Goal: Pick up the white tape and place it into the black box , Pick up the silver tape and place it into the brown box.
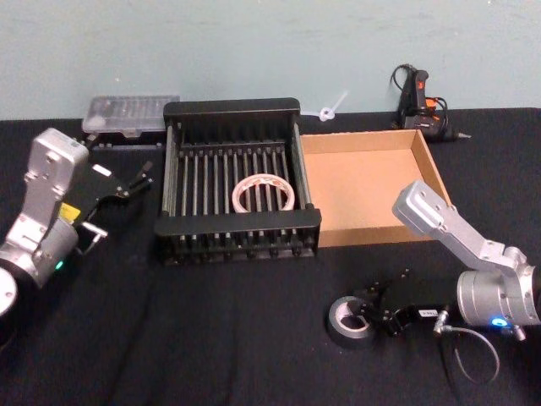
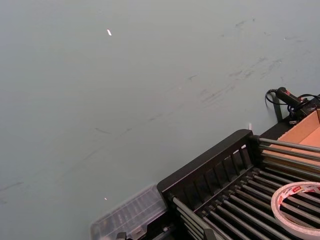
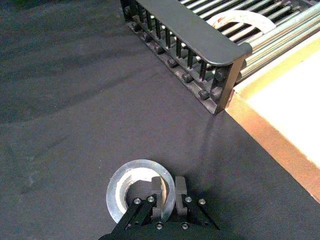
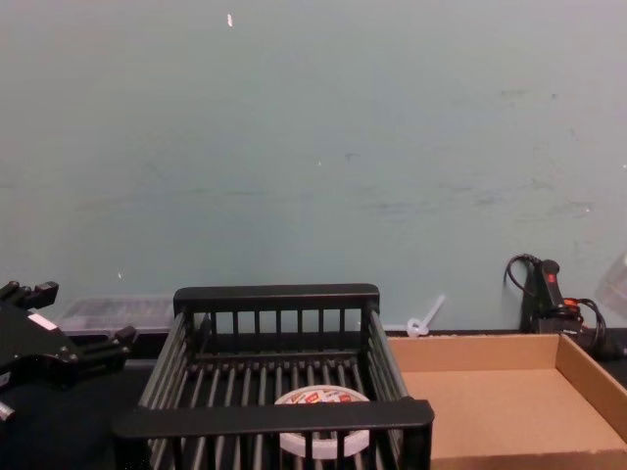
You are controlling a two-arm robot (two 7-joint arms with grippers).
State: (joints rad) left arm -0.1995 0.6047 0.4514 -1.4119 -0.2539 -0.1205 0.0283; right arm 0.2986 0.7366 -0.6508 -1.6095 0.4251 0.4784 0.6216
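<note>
My right gripper (image 1: 368, 311) is down at the cloth in front of the brown box (image 1: 359, 234), and my right wrist view tells it best: my two fingers (image 3: 160, 192) stand narrow, close together, pinching the near wall of the silver tape (image 3: 139, 189), one finger inside its grey centre and the other outside the rim, with the roll lying flat on the black tablecloth (image 3: 75, 125). From my head I see the same roll (image 1: 349, 322) at the tips of that gripper, but the fingers hide where they meet it. Beyond my right fingertips, past a stretch of bare cloth, rises the barred front wall of the black box (image 3: 195, 35), and the tan edge of the brown box (image 3: 270, 135) sits just beside its corner, touching or nearly so. The white tape (image 1: 264, 194) lies flat on the slats inside the black box, toward its right half; my chest view shows its red-and-white label (image 4: 323, 401) from the side behind the crate's front rim (image 4: 274, 419). My left gripper (image 1: 133, 183) hangs to the left of the black box, above the cloth and apart from everything, its fingers wide apart and holding nothing. My left wrist view looks over the crate's far corner (image 2: 200, 175) to a clear plastic case (image 2: 127, 215) and a black tool with a cord (image 2: 292, 100) against the wall.
</note>
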